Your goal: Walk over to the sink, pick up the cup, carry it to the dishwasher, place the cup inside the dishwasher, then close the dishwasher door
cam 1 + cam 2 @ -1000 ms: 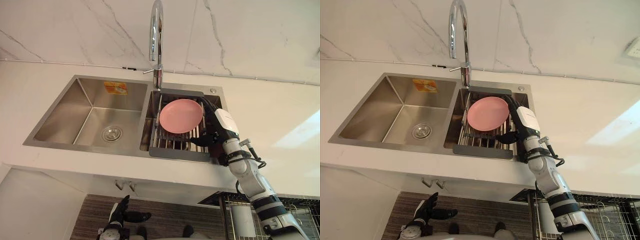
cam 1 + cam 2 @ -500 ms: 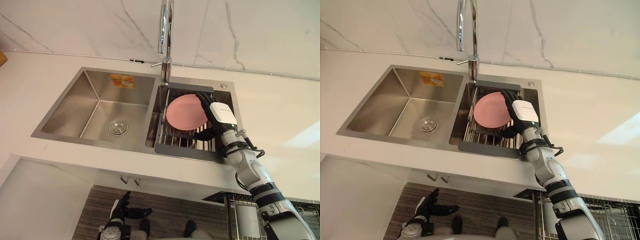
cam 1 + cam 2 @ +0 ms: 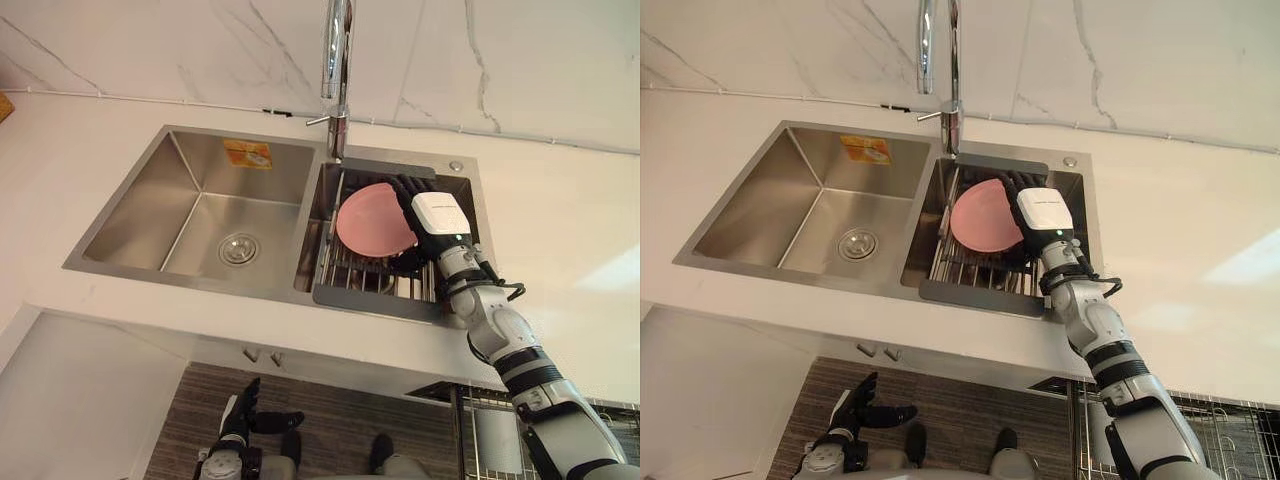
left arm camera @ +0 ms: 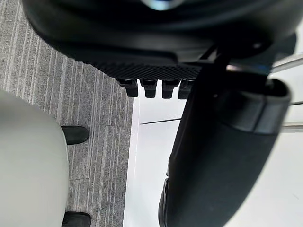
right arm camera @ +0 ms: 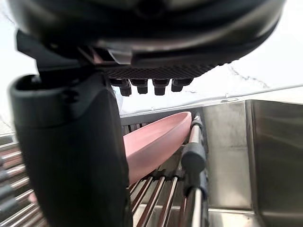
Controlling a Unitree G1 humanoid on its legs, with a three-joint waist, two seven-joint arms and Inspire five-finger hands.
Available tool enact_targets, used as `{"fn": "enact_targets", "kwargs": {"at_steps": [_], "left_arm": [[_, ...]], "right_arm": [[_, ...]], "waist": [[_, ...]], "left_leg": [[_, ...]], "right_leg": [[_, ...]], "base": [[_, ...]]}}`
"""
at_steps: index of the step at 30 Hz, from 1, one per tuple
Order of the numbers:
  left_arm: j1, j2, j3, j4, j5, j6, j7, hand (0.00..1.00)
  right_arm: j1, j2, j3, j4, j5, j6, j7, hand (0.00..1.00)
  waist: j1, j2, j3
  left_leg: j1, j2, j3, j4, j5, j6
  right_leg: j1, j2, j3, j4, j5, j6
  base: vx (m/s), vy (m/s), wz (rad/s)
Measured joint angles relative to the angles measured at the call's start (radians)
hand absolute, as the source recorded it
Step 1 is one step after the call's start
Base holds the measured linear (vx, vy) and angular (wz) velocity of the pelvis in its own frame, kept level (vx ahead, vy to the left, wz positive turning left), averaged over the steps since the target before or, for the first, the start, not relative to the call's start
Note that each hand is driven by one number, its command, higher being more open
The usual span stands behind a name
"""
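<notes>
No cup is to be seen: the task's thing here is a shallow pink plate (image 3: 368,222), leaning tilted on the wire rack (image 3: 360,278) in the right basin of the sink (image 3: 200,190), just right of the frame's centre, below the tap (image 3: 337,60). The right hand (image 3: 438,214) sits at the plate's right edge, fingers straight and thumb apart, gripping nothing; the left hand (image 3: 240,420) hangs loose-fingered at the lower left. The plate looks light, stiff, smooth and probably slippery, perhaps breakable, so I judge its raised right rim the place to pinch, thumb beneath and fingers over
</notes>
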Motion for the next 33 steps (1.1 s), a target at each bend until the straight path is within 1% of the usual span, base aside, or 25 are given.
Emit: {"fn": "enact_targets", "kwargs": {"at_steps": [3,6,7,13,18,22,24,28,33], "left_arm": [[-0.001,0.001,0.0,-0.006,-0.008,-0.003,0.001,1.0],[-0.001,0.001,0.0,-0.006,-0.008,-0.004,0.001,1.0],[-0.001,0.001,0.0,-0.006,-0.008,-0.005,0.001,1.0],[-0.001,0.002,-0.001,-0.006,-0.008,-0.007,0.001,1.0],[-0.002,0.002,-0.002,-0.007,-0.008,-0.012,0.001,1.0],[-0.005,0.001,-0.003,-0.007,-0.01,-0.015,0.001,1.0],[-0.009,0.003,-0.003,-0.007,-0.011,-0.018,0.001,1.0],[-0.01,0.003,-0.004,-0.007,-0.011,-0.018,0.001,1.0],[-0.01,0.002,-0.004,-0.007,-0.011,-0.017,0.0,1.0]], "right_arm": [[-0.012,0.0,0.0,0.0,-0.018,0.011,-0.017,1.0],[-0.018,0.0,0.0,0.0,-0.029,0.014,-0.021,1.0],[-0.019,0.001,0.0,0.0,-0.034,0.014,-0.021,0.0],[-0.027,0.007,0.0,0.023,-0.047,0.011,-0.032,0.0],[-0.083,0.007,0.019,0.066,-0.043,0.008,-0.037,0.0],[-0.101,0.007,0.042,0.069,-0.013,0.001,-0.037,0.0],[-0.109,0.007,0.04,0.067,-0.004,-0.009,-0.041,0.0],[-0.109,0.009,0.045,0.062,-0.004,-0.026,-0.041,0.0],[-0.104,0.021,0.045,0.052,-0.004,-0.024,-0.041,0.0]], "waist": [[0.0,0.001,0.015],[0.0,0.002,0.016],[0.0,0.002,0.016],[-0.001,0.003,0.017],[0.0,0.005,0.023],[0.002,0.007,0.031],[0.0,0.008,0.043],[0.0,0.008,0.043],[0.0,0.009,0.044]], "left_leg": [[-0.001,0.0,-0.001,-0.002,0.004,0.0],[-0.004,0.0,-0.004,-0.005,0.007,0.0],[-0.005,0.0,-0.007,-0.006,0.009,-0.001],[-0.01,0.0,-0.01,-0.02,0.021,-0.003],[-0.017,0.003,-0.011,-0.02,0.026,-0.005],[-0.018,0.006,-0.012,-0.02,0.027,-0.007],[-0.019,0.008,-0.011,-0.02,0.029,-0.008],[-0.019,0.011,-0.011,-0.02,0.029,-0.009],[-0.018,0.016,-0.01,-0.02,0.031,-0.012]], "right_leg": [[-0.001,0.0,0.0,0.001,0.0,-0.001],[-0.005,0.001,-0.003,0.001,0.0,-0.001],[-0.005,0.001,-0.006,0.001,-0.001,-0.001],[-0.016,0.003,-0.01,0.002,-0.001,-0.002],[-0.023,0.007,-0.009,0.005,-0.002,-0.006],[-0.024,0.011,-0.01,0.006,-0.003,-0.009],[-0.026,0.012,-0.008,0.008,-0.003,-0.01],[-0.027,0.015,-0.008,0.009,-0.004,-0.012],[-0.027,0.021,-0.008,0.009,-0.003,-0.014]], "base": [[-0.04,-0.012,0.01],[-0.03,-0.011,0.04],[-0.02,-0.015,0.06],[-0.01,-0.004,0.02],[-0.02,-0.007,0.0],[0.0,0.0,0.0],[0.0,0.0,0.0],[0.0,0.0,0.0],[0.0,0.0,0.0]]}}
